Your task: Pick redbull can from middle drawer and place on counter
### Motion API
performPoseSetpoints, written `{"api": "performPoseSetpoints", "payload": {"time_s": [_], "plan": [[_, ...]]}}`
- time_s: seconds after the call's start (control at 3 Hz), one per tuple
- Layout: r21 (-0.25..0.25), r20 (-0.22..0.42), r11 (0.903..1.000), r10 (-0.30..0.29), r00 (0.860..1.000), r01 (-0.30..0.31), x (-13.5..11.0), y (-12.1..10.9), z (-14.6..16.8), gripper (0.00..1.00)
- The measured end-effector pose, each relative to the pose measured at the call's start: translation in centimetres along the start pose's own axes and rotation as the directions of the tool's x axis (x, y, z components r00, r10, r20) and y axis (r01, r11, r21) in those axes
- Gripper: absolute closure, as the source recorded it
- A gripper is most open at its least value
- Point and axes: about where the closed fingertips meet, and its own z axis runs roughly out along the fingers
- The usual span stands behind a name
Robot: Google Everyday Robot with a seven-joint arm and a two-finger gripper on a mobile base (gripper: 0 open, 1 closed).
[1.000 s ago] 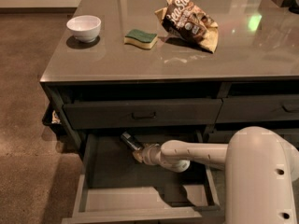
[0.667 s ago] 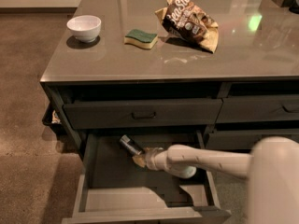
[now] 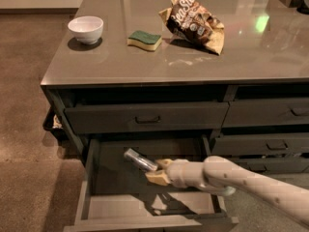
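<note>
The middle drawer is pulled open below the counter. My gripper reaches into it from the right, over the drawer's floor. It is shut on one end of the redbull can, a slim silvery cylinder that sticks out up and to the left, tilted. The can hangs above the drawer floor, with a shadow beneath it. The tan fingers clasp the can's right end.
On the counter stand a white bowl, a green-yellow sponge and a brown chip bag. A handled drawer is shut just above the open one. More handled drawers are at the right. Brown floor lies to the left.
The gripper has drawn a little toward the drawer's front with the can in it. The can now hangs higher over the floor, and more of the arm stretches in from the right.
</note>
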Motion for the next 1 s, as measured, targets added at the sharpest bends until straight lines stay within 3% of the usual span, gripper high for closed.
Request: {"api": "performPoseSetpoints", "payload": {"time_s": [0.33, 0.67, 1.0], "plan": [[-0.033, -0.011, 0.9976, -0.061, 0.998, 0.06, -1.1, 0.0, -6.0, 1.0], [-0.05, 0.029, 0.9862, -0.157, 0.987, 0.158, -5.1, -1.0, -10.5, 1.0], [-0.043, 0.128, 0.9689, -0.236, 0.963, 0.243, -11.0, -2.4, -13.2, 1.0]]}}
